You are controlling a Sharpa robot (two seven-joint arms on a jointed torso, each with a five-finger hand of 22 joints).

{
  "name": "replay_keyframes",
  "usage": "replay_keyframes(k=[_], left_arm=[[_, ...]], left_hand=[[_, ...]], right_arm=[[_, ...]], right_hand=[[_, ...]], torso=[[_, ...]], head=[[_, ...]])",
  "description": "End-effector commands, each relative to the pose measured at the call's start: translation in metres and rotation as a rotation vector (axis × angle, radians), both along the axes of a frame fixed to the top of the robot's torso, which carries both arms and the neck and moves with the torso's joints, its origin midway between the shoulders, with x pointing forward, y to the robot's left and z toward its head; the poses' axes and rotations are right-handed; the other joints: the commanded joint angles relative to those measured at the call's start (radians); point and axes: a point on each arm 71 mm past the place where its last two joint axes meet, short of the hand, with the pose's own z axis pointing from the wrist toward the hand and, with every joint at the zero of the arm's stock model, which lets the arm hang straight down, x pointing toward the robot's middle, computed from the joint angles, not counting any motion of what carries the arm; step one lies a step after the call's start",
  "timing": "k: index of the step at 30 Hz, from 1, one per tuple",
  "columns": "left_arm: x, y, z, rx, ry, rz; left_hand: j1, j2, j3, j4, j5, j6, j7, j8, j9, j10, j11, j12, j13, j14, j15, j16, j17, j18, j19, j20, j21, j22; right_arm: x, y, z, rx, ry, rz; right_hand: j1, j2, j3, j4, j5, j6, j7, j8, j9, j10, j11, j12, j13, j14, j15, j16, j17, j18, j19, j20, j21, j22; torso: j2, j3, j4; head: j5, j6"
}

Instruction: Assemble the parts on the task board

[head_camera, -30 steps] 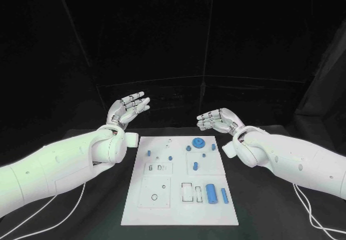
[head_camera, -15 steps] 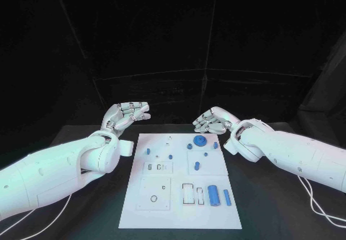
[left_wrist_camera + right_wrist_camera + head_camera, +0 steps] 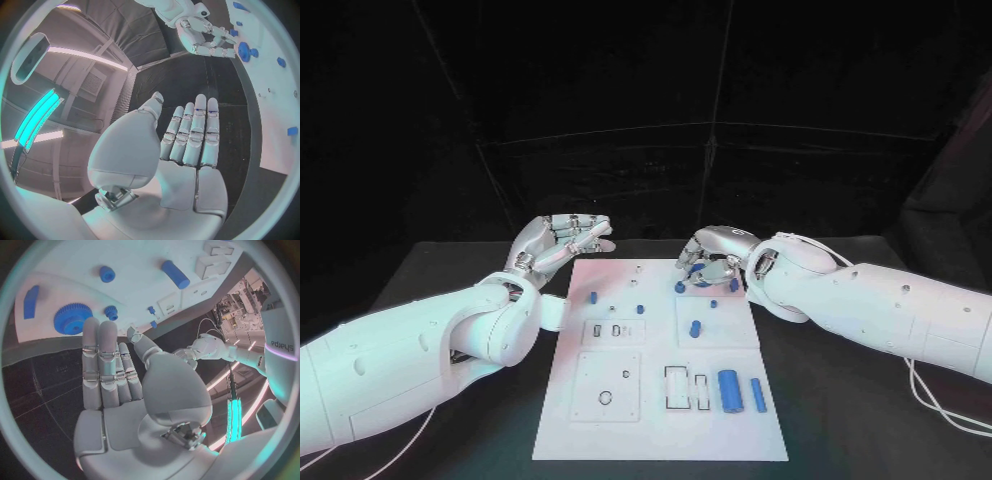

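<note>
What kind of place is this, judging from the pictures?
Probably a robot test lab: a white task board with small blue parts lies on a black table, dark curtains hang behind it, and ceiling strip lights glow overhead.

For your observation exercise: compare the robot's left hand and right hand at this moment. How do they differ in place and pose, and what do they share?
Place: the left hand hangs beyond the task board's far left corner, over black table; the right hand is over the board's far end, just above the blue gear.
Pose: the left hand is turned sideways, thumb uppermost, with fingers loosely curled; the right hand is turned down towards the board.
Shared: both are silver, hold nothing, and touch no part.
</note>
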Motion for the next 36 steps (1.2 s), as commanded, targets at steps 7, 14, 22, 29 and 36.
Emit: replay_keyframes(k=[7, 14, 22, 29, 36], left_arm=[[-0.002, -0.005, 0.002, -0.004, 0.001, -0.049], [-0.002, -0.005, 0.002, -0.007, 0.007, -0.051], [-0.002, -0.006, 0.001, -0.013, 0.016, -0.061], [-0.002, -0.005, 0.001, -0.013, 0.019, -0.062], [-0.002, -0.005, 0.001, -0.014, 0.022, -0.062]], left_hand=[[0.001, 0.012, 0.0, -0.01, 0.0, 0.007, 0.004, -0.005, -0.001, 0.007, 0.0, -0.005, -0.001, 0.006, -0.001, -0.003, 0.002, 0.014, 0.01, -0.002, 0.005, -0.001], [0.0, 0.013, -0.001, -0.012, 0.0, 0.007, 0.005, -0.008, -0.002, 0.006, 0.0, -0.008, -0.002, 0.008, -0.001, -0.004, 0.002, 0.014, 0.014, -0.003, 0.006, -0.001], [-0.001, 0.015, -0.002, -0.014, 0.0, 0.006, 0.005, -0.011, -0.002, 0.003, 0.001, -0.012, -0.003, 0.009, -0.001, -0.005, 0.003, 0.014, 0.018, -0.003, 0.008, -0.001], [-0.001, 0.015, -0.002, -0.015, 0.0, 0.005, 0.005, -0.012, -0.002, 0.002, 0.001, -0.013, -0.003, 0.01, -0.001, -0.005, 0.003, 0.014, 0.02, -0.004, 0.008, -0.002], [-0.001, 0.016, -0.002, -0.016, 0.0, 0.005, 0.006, -0.012, -0.002, 0.002, 0.001, -0.014, -0.003, 0.01, -0.001, -0.005, 0.004, 0.014, 0.02, -0.004, 0.008, -0.002]], right_arm=[[0.0, 0.008, -0.001, -0.181, -0.045, -0.011], [0.002, 0.014, -0.003, -0.207, -0.034, -0.011], [0.006, 0.019, -0.005, -0.222, -0.029, -0.014], [0.006, 0.023, -0.007, -0.231, -0.019, -0.003], [0.008, 0.025, -0.009, -0.248, 0.004, -0.002]], right_hand=[[-0.005, -0.003, 0.017, 0.007, -0.012, -0.011, -0.003, -0.004, 0.0, -0.018, 0.003, 0.0, 0.001, 0.011, 0.007, 0.169, 0.155, -0.006, -0.021, 0.008, 0.17, 0.171], [-0.002, 0.0, 0.032, 0.012, -0.014, -0.011, 0.0, -0.004, 0.0, -0.021, 0.004, -0.001, 0.0, 0.004, 0.009, 0.248, 0.227, -0.013, -0.029, 0.012, 0.25, 0.252], [0.001, 0.011, 0.055, 0.016, -0.028, -0.01, 0.001, -0.004, 0.0, -0.02, 0.004, 0.0, 0.0, -0.003, 0.01, 0.277, 0.25, -0.014, -0.04, 0.014, 0.281, 0.279], [0.0, 0.014, 0.073, 0.019, -0.031, -0.006, 0.0, -0.003, 0.0, -0.011, 0.003, 0.002, 0.0, 0.001, 0.01, 0.315, 0.289, -0.019, -0.035, 0.015, 0.315, 0.318], [0.0, 0.023, 0.104, 0.025, -0.035, 0.013, -0.002, 0.002, 0.002, 0.018, -0.002, 0.007, 0.002, 0.014, 0.006, 0.387, 0.369, -0.032, -0.006, 0.013, 0.385, 0.409]], torso=[[0.019, -0.0009, -0.0006], [0.02, -0.0021, -0.0005], [0.021, -0.0028, 0.003], [0.024, -0.0019, 0.0006], [0.024, -0.0012, 0.0007]], head=[[0.003, -0.002], [0.002, -0.003], [0.004, -0.009], [0.007, -0.013], [0.009, -0.02]])
